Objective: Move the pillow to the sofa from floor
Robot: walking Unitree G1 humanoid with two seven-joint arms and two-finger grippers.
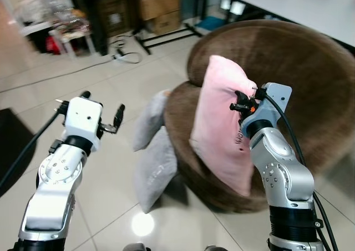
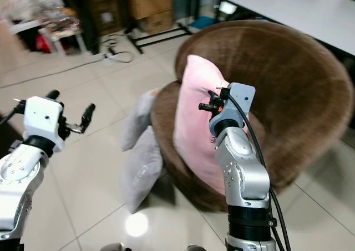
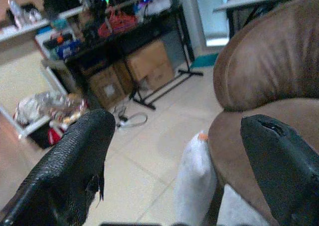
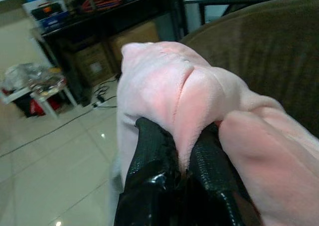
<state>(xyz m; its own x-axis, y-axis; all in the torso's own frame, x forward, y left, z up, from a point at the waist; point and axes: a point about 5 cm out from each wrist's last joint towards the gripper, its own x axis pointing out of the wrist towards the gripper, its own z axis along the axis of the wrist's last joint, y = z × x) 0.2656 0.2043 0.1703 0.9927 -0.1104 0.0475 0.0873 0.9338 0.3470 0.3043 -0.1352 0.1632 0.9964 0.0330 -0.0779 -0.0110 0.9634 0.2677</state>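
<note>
Pinching a fold of the soft pink fabric pillow (image 1: 222,123), the right claw (image 4: 182,158) has its two black fingers closed on the cloth, which bulges out between and around them in the right wrist view. The pillow stands nearly upright, long axis running top to bottom, its lower corner hanging over the near rim of the round brown plush sofa (image 1: 310,79) while its upper part leans toward the seat. It lies just to the left of the right claw, touching it, and the sofa seat opens to the far right of it. The right arm is raised, forearm upright, wrist level with the pillow's upper half. The left claw (image 1: 102,115) is held up well to the left over the tiled floor (image 1: 100,195), its fingers spread and holding nothing. Two grey pillows (image 1: 152,162) lean against the sofa's near left side on the floor. By my judgement, what remains is carrying the pillow rightward and farther onto the seat, then letting go.
</note>
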